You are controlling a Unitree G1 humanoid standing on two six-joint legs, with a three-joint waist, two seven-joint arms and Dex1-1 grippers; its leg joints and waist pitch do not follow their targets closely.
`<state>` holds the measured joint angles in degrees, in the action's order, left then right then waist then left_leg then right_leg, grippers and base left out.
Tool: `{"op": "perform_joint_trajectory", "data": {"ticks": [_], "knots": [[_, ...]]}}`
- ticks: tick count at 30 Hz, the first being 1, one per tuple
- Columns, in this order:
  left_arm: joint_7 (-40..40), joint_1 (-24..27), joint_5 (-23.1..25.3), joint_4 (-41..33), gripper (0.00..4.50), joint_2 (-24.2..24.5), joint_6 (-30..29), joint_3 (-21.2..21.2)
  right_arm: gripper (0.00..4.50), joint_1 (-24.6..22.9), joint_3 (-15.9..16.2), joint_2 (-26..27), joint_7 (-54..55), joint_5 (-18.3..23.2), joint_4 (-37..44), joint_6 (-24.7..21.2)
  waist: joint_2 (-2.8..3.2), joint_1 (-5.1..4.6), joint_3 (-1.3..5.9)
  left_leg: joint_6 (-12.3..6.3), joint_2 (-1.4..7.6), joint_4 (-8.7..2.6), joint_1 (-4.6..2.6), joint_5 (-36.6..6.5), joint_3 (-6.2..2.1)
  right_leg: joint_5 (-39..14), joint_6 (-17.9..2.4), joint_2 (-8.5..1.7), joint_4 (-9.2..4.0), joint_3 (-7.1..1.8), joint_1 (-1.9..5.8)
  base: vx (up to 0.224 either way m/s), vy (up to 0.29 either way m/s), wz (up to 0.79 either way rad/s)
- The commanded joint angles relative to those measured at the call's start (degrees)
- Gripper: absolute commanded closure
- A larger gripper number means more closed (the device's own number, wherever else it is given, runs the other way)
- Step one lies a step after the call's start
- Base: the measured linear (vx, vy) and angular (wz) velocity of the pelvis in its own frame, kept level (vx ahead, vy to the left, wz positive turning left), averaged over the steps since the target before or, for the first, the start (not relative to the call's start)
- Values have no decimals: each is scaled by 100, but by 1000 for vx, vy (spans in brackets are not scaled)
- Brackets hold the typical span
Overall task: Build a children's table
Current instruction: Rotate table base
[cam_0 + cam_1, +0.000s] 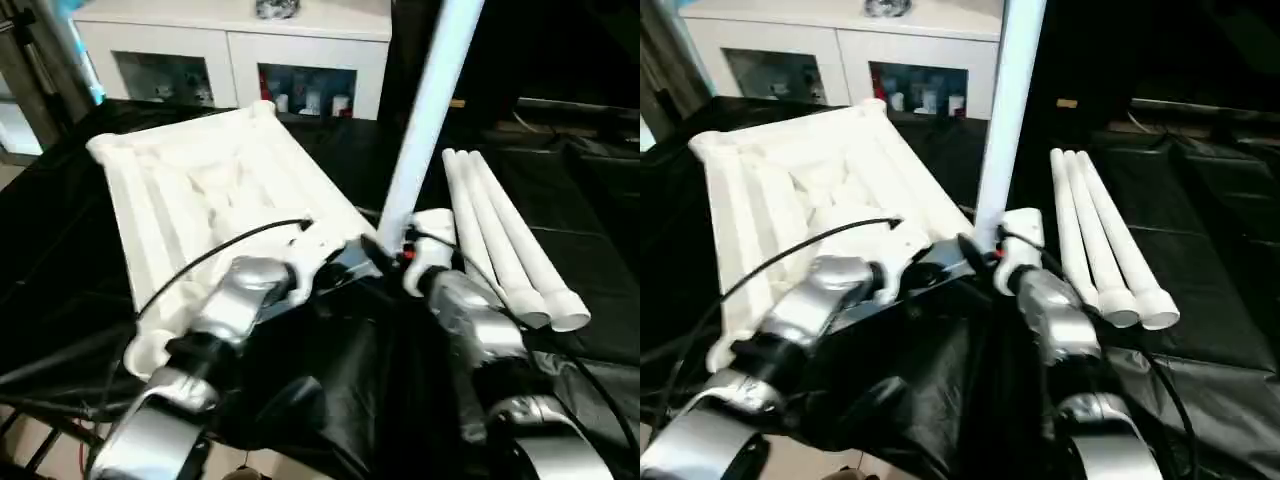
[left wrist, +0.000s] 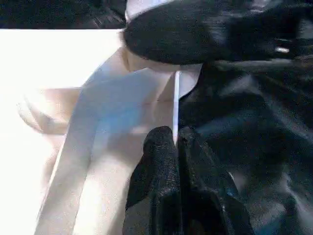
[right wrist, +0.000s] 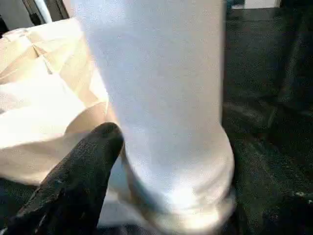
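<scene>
The big white table top (image 1: 210, 200) lies upside down on the black cloth (image 1: 560, 240). One leg (image 1: 425, 110) stands up at its near corner. Three more legs (image 1: 505, 240) lie beside it. My right pincer (image 3: 161, 147) is around the standing leg. My left pincer (image 2: 177, 147) is pinched together on the top's edge.

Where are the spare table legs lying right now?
In the left eye view, three loose legs lie side by side on the black cloth at the robot's right, just right of the upright leg at the tabletop's corner.
</scene>
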<state>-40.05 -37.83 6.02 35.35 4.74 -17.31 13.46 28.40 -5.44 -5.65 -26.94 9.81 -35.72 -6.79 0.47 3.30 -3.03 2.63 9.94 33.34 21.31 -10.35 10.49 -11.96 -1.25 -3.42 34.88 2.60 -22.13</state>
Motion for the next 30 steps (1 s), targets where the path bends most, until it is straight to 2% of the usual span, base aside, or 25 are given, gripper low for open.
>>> {"op": "perform_joint_trajectory", "data": {"ticks": [1,2,3,5,6,7,8,9,11,13,14,15,16,17,19,21,22,23,24,26,30], "knots": [[266,-202,-182,-75,406,-167,416,-159,70,-217,-59,-129,-267,180,505,-270,-48,12,379,-502,315,-337,-42,-567,-120,-34,-1237,-494,-385,-280,298,0,0,0],[268,-203,-203,-88,395,-188,462,-166,70,-321,-65,-201,-362,226,726,-351,-58,28,390,-565,325,-324,-54,-522,-115,98,-1266,-505,-374,-279,287,0,0,0],[261,-200,-217,-100,395,-198,468,-172,70,-376,-55,-244,-403,235,836,-387,-58,38,416,-675,315,-299,-21,-345,-122,399,-1325,-507,-337,-271,324,0,0,0],[303,-196,-184,-116,388,-205,540,-180,70,-533,6,-361,-501,246,1111,-464,-62,44,460,-841,313,-246,10,-1,-127,1027,-1431,-491,-251,-258,320,0,0,0],[432,-207,-159,-126,376,-198,657,-236,70,-749,86,-503,-647,333,1495,-643,-73,36,449,-959,310,-232,30,89,-121,1244,-1475,-479,-235,-243,304,0,0,0],[497,-204,-168,-184,376,-163,676,-294,70,-892,142,-588,-770,401,1743,-788,-82,42,416,-1011,308,-238,29,-74,-111,1072,-1461,-482,-274,-237,304,0,0,0],[503,-203,-170,-192,376,-158,676,-301,70,-909,149,-597,-785,409,1771,-805,-85,52,415,-1015,314,-241,28,-155,-115,939,-1441,-499,-286,-236,312,0,0,0],[638,-175,-178,-358,376,-30,647,-426,70,-1155,289,-716,-1014,507,2183,-1077,-93,32,396,-946,324,-260,17,-357,-117,446,-1394,-488,-333,-227,300,0,0,0],[666,-118,-146,-545,376,156,580,-477,70,-1315,465,-767,-1119,493,2433,-1283,-76,23,387,-884,340,-275,18,-450,-129,195,-1352,-490,-343,-230,293,0,0,0],[666,-99,-128,-604,376,222,566,-483,70,-1355,526,-780,-1145,477,2492,-1341,-70,-23,362,-708,336,-294,0,-689,-120,-344,-1316,-482,-401,-231,257,0,0,0],[775,4,69,-885,376,582,373,-535,70,-1421,751,-741,-1052,271,2561,-1486,-72,-21,351,-603,348,-307,-19,-806,-121,-560,-1287,-472,-419,-234,233,0,0,0],[786,18,93,-920,376,627,347,-542,70,-1419,769,-733,-1030,248,2558,-1509,-57,-26,349,-548,359,-321,-15,-821,-134,-613,-1277,-476,-402,-237,233,0,0,0],[820,57,167,-1025,376,759,271,-565,70,-1415,821,-709,-964,179,2550,-1580,-38,-39,351,-472,362,-329,-23,-832,-138,-651,-1243,-469,-399,-240,217,0,0,0],[895,160,320,-1282,376,1036,70,-644,70,-1387,901,-665,-820,88,2526,-1736,-55,-53,347,-458,348,-326,-13,-824,-132,-646,-1226,-461,-404,-241,218,0,0,0],[900,268,439,-1524,376,1289,-134,-714,70,-1353,948,-638,-714,55,2514,-1859,-38,-59,361,-375,348,-322,-40,-679,-128,-449,-1242,-452,-371,-247,203,0,0,0],[905,484,701,-1934,376,1758,-563,-792,70,-1281,1007,-571,-570,14,2491,-1991,-22,-48,372,-348,362,-330,-26,-531,-145,-206,-1271,-464,-310,-246,219,0,0,0],[903,558,811,-2062,376,1922,-719,-806,70,-1248,1021,-540,-525,-3,2465,-2026,-5,-55,368,-367,334,-311,-43,-487,-121,-97,-1269,-438,-320,-248,192,0,0,0],[903,667,971,-2215,376,2134,-978,-830,70,-1174,1047,-478,-461,-44,2363,-2014,-6,-57,375,-364,341,-307,-42,-454,-128,-21,-1284,-451,-306,-251,207,0,0,0],[900,732,1069,-2302,376,2259,-1138,-844,70,-1125,1062,-439,-424,-72,2291,-1997,0,-54,366,-370,334,-314,-26,-434,-127,-4,-1302,-456,-302,-249,203,0,0,0],[928,832,1210,-2429,376,2443,-1339,-860,70,-1031,1093,-383,-334,-127,2156,-2007,30,-31,359,-307,336,-316,-58,-527,-123,-133,-1292,-452,-317,-249,181,0,0,0],[1135,1084,1584,-2723,376,2930,-1879,-947,70,-704,1144,-205,-58,-250,1745,-2017,45,-2,353,-131,334,-340,-56,-666,-133,-213,-1276,-449,-306,-259,180,0,0,0]]}}
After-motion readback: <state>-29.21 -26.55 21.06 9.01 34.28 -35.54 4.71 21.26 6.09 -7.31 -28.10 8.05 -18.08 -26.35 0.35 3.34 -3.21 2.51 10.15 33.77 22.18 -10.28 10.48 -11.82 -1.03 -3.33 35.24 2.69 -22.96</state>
